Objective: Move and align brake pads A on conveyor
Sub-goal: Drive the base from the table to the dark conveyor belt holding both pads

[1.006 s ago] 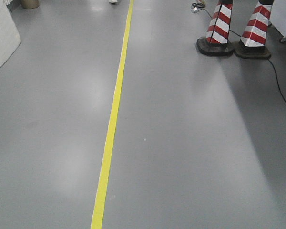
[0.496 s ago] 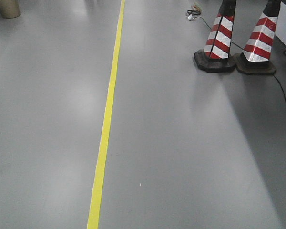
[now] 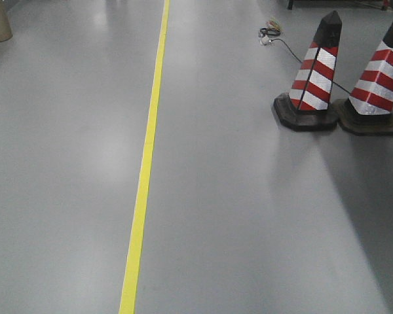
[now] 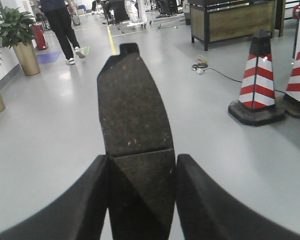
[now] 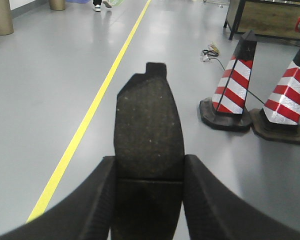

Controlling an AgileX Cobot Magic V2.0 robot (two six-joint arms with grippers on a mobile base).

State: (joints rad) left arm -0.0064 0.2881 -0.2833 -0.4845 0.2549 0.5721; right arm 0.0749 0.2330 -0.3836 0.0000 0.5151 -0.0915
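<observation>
Grip: left gripper clamped on brake pad, pad jutting ahead past fingertips. right gripper likewise clamped on second pad.
conveyor not in view.
Risk: end-held pads slipping or twisting while base rolls.
Ahead-right of both claws: striped cones, then floor cable; likely snag.
Far ahead of left claw: walking person.

A glossy grey floor was crossed by a yellow line; two striped cones were seen upper right.
</observation>
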